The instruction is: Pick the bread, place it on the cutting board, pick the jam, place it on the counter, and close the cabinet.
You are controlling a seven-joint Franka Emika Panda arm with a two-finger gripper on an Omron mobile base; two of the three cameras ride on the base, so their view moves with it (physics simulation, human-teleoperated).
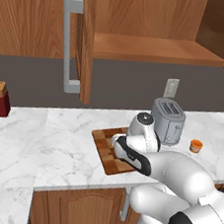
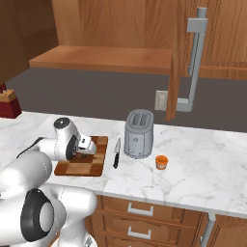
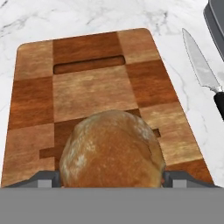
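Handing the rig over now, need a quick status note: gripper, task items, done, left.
Gripper: low over the cutting board, fingers either side of the bread; whether it still grips, cannot tell.
Bread: over or on the board, release unconfirmed.
Jam: already on the counter, right of the toaster.
Cabinet: door open.
Left: confirm release, retract, close the cabinet.

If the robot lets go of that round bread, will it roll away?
Probably not far: the bread sits low over the flat cutting board. Its domed shape might wobble. It looks crusty, likely light, so the jaws beside it could dent it.
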